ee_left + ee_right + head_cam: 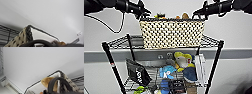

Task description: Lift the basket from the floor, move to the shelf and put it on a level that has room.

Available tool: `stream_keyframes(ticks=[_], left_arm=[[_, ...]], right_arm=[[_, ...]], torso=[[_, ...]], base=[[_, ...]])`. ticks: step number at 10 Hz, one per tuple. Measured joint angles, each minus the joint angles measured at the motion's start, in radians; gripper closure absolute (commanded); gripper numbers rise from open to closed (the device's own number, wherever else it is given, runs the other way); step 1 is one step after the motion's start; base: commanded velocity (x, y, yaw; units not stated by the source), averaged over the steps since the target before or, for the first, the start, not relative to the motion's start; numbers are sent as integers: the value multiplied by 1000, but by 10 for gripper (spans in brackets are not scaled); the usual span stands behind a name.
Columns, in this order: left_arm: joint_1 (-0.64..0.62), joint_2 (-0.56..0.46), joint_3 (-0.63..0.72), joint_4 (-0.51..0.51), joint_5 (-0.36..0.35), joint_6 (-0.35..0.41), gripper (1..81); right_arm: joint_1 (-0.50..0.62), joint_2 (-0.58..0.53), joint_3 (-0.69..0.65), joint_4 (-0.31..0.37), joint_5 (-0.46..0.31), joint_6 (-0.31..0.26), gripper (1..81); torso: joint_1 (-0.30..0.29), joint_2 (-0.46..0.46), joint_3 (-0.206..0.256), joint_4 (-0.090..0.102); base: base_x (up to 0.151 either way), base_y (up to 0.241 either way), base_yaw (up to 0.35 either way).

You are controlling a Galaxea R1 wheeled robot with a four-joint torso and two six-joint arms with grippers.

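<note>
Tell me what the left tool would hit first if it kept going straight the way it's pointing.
Probably the basket: the left tool points right and slightly down at its near end rim, though depth is hard to judge.

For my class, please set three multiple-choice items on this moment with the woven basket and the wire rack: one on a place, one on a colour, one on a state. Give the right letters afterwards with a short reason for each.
1. Where is the basket?
A. on the floor
B. at the top tier of the shelf
C. on the shelf's lower tier

2. What colours make up the basket's weave?
A. cream and dark
B. red and white
C. plain green

3. How do the two arms stand to the basket?
A. both hang low beside the shelf's legs
B. one is at the basket, one below the shelf
C. the left gripper and the right gripper are at the basket's two ends, near its rim

Answers:
1 B, its base is level with the uppermost wire grid.
2 A, the head view shows a checkered cream-and-dark wall.
3 C, each arm reaches in from its own side to an upper corner.
</note>
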Motion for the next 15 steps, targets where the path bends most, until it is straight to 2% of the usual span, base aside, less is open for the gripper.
stream_keyframes(ticks=[3, 7, 8, 10, 12, 15], left_arm=[[43, 11, -56, -1, -26, 24, 811], [50, 20, -53, -1, -40, 44, 811], [51, 19, -45, 9, -42, 65, 10], [49, 11, -22, 12, -64, 71, 10], [49, 6, -17, 13, -66, 71, 10], [47, -39, 24, 19, -74, 73, 10]], right_arm=[[-54, 11, -48, 6, 50, -32, 811], [-65, 24, -67, 8, 64, -51, 811], [-66, 25, -66, 7, 50, -57, 10], [-97, 19, -51, 3, 23, -57, 10], [-94, 6, -36, 4, 27, -57, 10], [-63, -73, 15, 5, 27, -56, 10]], torso=[[0, 0, 0, 0], [-1, 0, 0, 0], [-1, 0, 0, 0], [-1, 0, 0, 0], [-1, 0, 0, 0], [0, 0, 0, 0]], base=[[0, 0, 0], [0, 0, 0], [0, 0, 0], [0, 0, 0], [0, 0, 0], [0, 0, 0]])
